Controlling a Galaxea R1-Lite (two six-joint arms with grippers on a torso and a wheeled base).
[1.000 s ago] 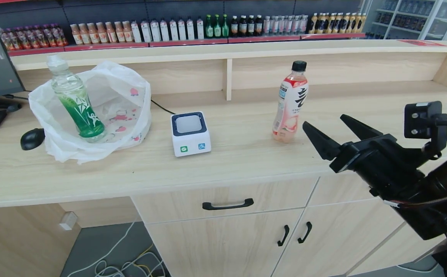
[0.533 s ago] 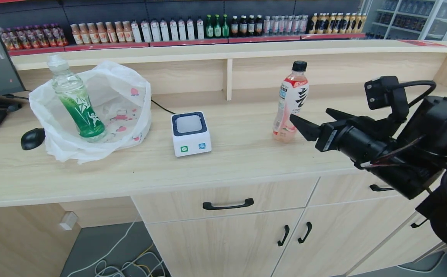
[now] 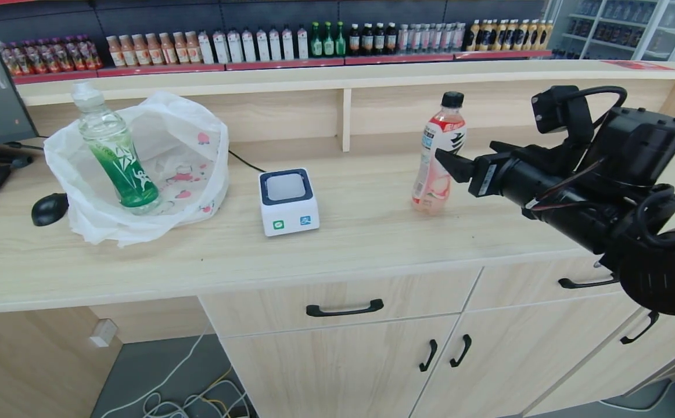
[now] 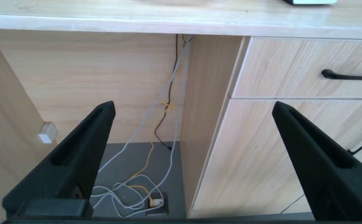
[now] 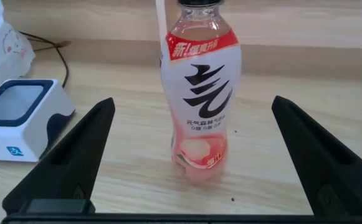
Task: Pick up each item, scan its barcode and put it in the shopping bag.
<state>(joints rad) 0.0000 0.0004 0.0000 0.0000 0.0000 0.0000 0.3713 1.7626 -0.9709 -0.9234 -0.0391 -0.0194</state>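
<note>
The left gripper (image 4: 193,106) hangs nearest the robot, in front of the counter's edge and facing the cupboard fronts. Its fingers are spread wide and hold nothing. Up on the counter (image 3: 372,232), the right gripper (image 3: 464,148) is level with the pink bottle (image 5: 199,93). Its fingers are wide apart, one on each side of the bottle in the wrist view, and neither touches it. This pick looks to be at hand with the grasp not yet made, so scanning and bagging this item are still to come.

The scanner (image 3: 287,200) sits toward the robot's left, window upward, well apart from the pink bottle. Farther left, a green-labelled bottle (image 3: 118,157) stands upright in the open shopping bag (image 3: 192,174), so one item appears done.

The pink bottle stands upright on the counter, toward its right. It is clear plastic with a pale pink drink and a black cap. Its white label has a red band at the top and a peach picture near the base. No barcode shows on the face turned toward the robot, so it is probably round the back.
</note>
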